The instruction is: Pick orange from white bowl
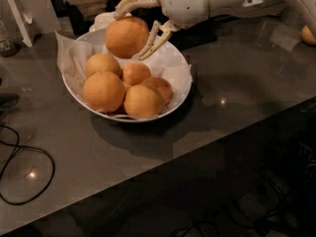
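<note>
The white bowl (pixel 180 89), lined with crinkled white paper, sits on the grey counter at upper left of centre. Several oranges lie in it. My gripper (pixel 132 29) comes in from the upper right and is shut on one orange (pixel 126 37), held in the air above the bowl's back part. One cream finger (pixel 129 4) runs over the top of the orange, the other (pixel 153 39) along its right side. The held orange is clear of the fruit below.
The grey counter (pixel 232 83) runs to a front edge that slants from lower left to right. A black cable (pixel 19 157) loops at the left. Another orange (pixel 308 34) lies at the far right edge. Dark objects stand behind the bowl.
</note>
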Motion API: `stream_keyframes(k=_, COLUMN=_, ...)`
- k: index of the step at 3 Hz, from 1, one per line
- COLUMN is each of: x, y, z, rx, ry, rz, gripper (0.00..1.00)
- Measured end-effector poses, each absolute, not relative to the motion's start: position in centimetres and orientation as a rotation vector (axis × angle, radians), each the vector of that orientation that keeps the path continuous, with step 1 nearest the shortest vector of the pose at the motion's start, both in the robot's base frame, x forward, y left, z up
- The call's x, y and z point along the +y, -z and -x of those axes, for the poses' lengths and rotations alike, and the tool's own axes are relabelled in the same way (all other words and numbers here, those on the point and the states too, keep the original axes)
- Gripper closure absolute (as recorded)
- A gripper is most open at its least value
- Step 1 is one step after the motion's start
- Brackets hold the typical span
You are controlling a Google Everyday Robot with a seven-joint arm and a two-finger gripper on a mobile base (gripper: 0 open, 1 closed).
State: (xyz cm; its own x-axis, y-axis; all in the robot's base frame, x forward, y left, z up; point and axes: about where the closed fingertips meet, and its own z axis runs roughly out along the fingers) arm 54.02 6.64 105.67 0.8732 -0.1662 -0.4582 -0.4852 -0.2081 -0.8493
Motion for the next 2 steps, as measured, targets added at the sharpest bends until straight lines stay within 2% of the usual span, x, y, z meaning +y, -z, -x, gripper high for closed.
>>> stream_keyframes(k=2, x=6.9, y=-108.5, z=-45.8, rx=0.355, ry=-0.289, rz=1.721, gripper=1.0)
